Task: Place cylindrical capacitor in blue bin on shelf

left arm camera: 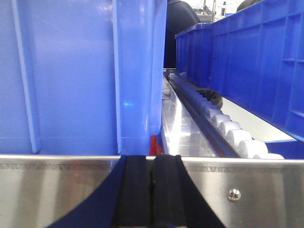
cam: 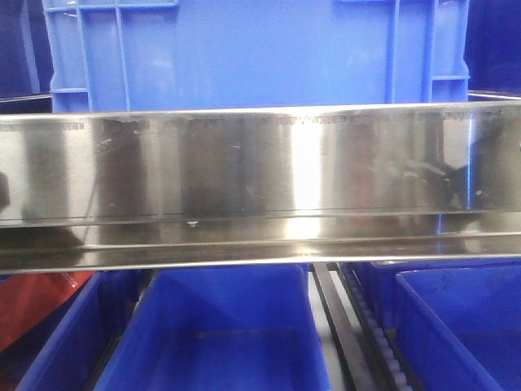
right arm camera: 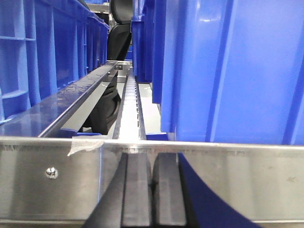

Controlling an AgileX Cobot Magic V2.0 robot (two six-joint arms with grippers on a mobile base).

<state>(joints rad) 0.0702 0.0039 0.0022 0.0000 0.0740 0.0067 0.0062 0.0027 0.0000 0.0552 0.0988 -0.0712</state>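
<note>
The shelf's shiny steel front rail [cam: 260,187] spans the front view. A large blue bin [cam: 252,53] stands on the tier above it, and open blue bins [cam: 220,334] sit on the tier below. The cylindrical capacitor is not in view. My left gripper [left arm camera: 152,164] is shut and empty, close in front of the steel rail [left arm camera: 57,190], below a blue bin [left arm camera: 71,76]. My right gripper [right arm camera: 152,164] is shut and empty, also in front of the rail [right arm camera: 237,185], below a blue bin [right arm camera: 228,71]. Neither gripper shows in the front view.
Roller tracks [left arm camera: 223,126] run back between the bins on the shelf. More blue bins stand at the right [left arm camera: 251,61] and left [right arm camera: 42,52]. Something orange-red [cam: 32,305] lies at the lower left. A piece of tape [right arm camera: 85,146] sticks to the rail.
</note>
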